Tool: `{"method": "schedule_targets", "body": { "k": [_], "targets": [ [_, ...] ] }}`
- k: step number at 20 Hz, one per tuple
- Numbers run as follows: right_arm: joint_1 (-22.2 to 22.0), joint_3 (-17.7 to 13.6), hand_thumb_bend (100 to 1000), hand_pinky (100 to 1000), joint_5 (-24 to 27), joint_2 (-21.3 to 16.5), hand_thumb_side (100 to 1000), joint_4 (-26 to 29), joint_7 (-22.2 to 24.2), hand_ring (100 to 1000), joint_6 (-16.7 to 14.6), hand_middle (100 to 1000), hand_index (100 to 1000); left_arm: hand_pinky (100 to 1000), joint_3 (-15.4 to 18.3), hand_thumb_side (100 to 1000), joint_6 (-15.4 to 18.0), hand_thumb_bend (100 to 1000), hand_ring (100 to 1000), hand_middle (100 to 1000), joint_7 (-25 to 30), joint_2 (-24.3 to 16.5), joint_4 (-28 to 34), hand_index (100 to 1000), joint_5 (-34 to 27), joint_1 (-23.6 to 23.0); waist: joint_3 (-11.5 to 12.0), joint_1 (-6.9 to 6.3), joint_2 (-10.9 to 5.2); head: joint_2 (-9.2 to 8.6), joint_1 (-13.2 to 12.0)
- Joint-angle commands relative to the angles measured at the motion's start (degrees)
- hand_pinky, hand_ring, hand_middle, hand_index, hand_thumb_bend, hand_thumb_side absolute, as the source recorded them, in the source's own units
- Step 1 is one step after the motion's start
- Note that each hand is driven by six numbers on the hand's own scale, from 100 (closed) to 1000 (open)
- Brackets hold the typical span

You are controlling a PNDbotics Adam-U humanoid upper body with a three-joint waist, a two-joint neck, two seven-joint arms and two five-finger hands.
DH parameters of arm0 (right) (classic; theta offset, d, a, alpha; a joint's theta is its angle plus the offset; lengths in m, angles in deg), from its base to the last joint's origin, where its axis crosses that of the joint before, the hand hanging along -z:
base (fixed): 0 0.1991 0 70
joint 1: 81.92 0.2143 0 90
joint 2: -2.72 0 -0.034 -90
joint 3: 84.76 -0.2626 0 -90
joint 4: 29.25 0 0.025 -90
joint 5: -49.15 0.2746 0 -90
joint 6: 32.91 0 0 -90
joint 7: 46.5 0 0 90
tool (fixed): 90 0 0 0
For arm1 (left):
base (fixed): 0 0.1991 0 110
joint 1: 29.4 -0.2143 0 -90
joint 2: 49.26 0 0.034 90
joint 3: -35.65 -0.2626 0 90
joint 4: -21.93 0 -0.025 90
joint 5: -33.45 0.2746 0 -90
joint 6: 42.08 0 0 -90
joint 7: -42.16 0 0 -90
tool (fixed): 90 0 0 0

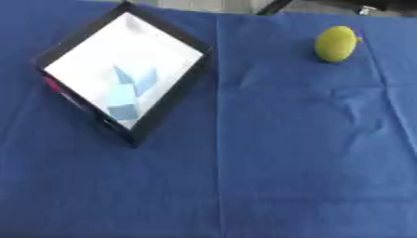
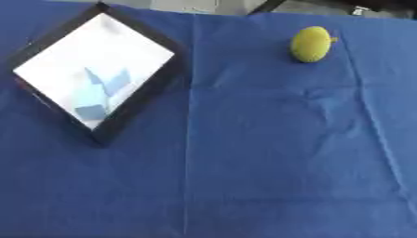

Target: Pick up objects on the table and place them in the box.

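Observation:
A yellow-green lemon-shaped object (image 1: 335, 43) lies on the blue tablecloth at the far right. A black-rimmed box (image 1: 168, 111) with a white inside stands turned like a diamond at the far left. Pale blue shapes (image 1: 126, 93) show on its white floor. Neither of my hands appears in either view.
The blue cloth (image 1: 269, 162) covers the whole table, with fold creases running down the middle and right. A red patch (image 1: 54, 85) shows at the box's left outer wall. Dark objects (image 1: 277, 5) stand past the far table edge.

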State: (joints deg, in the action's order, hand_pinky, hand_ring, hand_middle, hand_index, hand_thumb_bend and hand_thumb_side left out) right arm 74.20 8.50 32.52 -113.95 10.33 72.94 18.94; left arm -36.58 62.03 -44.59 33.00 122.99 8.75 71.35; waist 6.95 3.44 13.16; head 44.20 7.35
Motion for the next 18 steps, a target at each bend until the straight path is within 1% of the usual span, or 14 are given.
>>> {"method": "schedule_targets", "body": {
  "k": [1, 3, 5, 7, 8, 9, 13, 15, 16, 18],
  "targets": [
    [2.25, 0.31, 289, 1000, -2.52, 0.77, 659, -0.62, 13.11, 970, -13.82, 848, 933, 674, 0.02, 614, 0.07, 100, 1000, 912, 0.39, -1.33, 0.51, 724, -0.10, 0.59, 0.13, -0.78, -0.03, -0.09, 0.39],
    [2.94, 0.81, 297, 1000, -4.16, 1.84, 685, -1.09, 12.93, 972, -13.82, 854, 933, 675, -0.05, 615, 0.01, 100, 1000, 913, 0.51, -1.21, 0.50, 724, -0.13, 0.63, 0.19, -0.82, 0.00, -0.09, 0.46],
    [3.22, 1.49, 304, 1000, -6.25, 2.42, 687, -1.43, 12.81, 977, -13.82, 869, 938, 674, -0.13, 615, -0.06, 100, 1000, 913, 0.66, -1.17, 0.49, 722, -0.09, 0.64, 0.24, -0.82, 0.06, -0.09, 0.55],
    [3.13, 2.14, 306, 1000, -8.80, 2.52, 688, -1.47, 12.32, 974, -13.82, 862, 930, 674, -0.14, 614, -0.02, 100, 1000, 913, 0.77, -1.24, 0.44, 722, -0.01, 0.56, 0.27, -0.80, 0.13, -0.09, 0.69],
    [3.01, 2.32, 297, 997, -10.15, 2.40, 685, -1.48, 11.73, 964, -13.82, 832, 910, 674, -0.12, 615, 0.02, 100, 1000, 914, 0.79, -1.27, 0.40, 722, 0.03, 0.51, 0.24, -0.79, 0.17, -0.09, 0.68],
    [2.86, 2.42, 298, 996, -11.72, 2.27, 685, -1.54, 10.74, 964, -13.82, 832, 910, 674, -0.10, 615, 0.05, 100, 1000, 914, 0.81, -1.27, 0.33, 722, 0.07, 0.48, 0.21, -0.80, 0.20, -0.09, 0.65],
    [2.21, 3.01, 296, 985, -18.58, 2.05, 685, -2.71, 4.66, 963, -13.82, 845, 919, 673, -0.33, 618, -0.23, 100, 1000, 914, 1.18, -1.22, 0.14, 718, 0.35, 0.66, -0.02, -0.82, 0.24, -0.09, 0.17],
    [1.79, 3.69, 312, 986, -22.36, 1.99, 690, -3.48, 1.09, 966, -13.82, 853, 924, 673, -0.49, 617, -0.38, 100, 1000, 914, 1.46, -1.25, 0.08, 717, 0.47, 0.82, -0.07, -0.80, 0.20, -0.09, 0.21],
    [1.54, 4.06, 339, 990, -24.21, 1.93, 700, -3.78, -0.74, 969, -13.82, 860, 930, 674, -0.52, 616, -0.41, 100, 1000, 914, 1.54, -1.25, 0.07, 715, 0.49, 0.86, -0.08, -0.80, 0.19, -0.09, 0.22],
    [0.84, 4.78, 362, 995, -28.16, 1.59, 707, -4.43, -4.59, 968, -13.82, 859, 932, 674, -0.52, 616, -0.38, 100, 1000, 915, 1.61, -1.31, 0.04, 715, 0.50, 0.76, -0.11, -0.81, 0.15, -0.09, 0.19]
  ]
}}
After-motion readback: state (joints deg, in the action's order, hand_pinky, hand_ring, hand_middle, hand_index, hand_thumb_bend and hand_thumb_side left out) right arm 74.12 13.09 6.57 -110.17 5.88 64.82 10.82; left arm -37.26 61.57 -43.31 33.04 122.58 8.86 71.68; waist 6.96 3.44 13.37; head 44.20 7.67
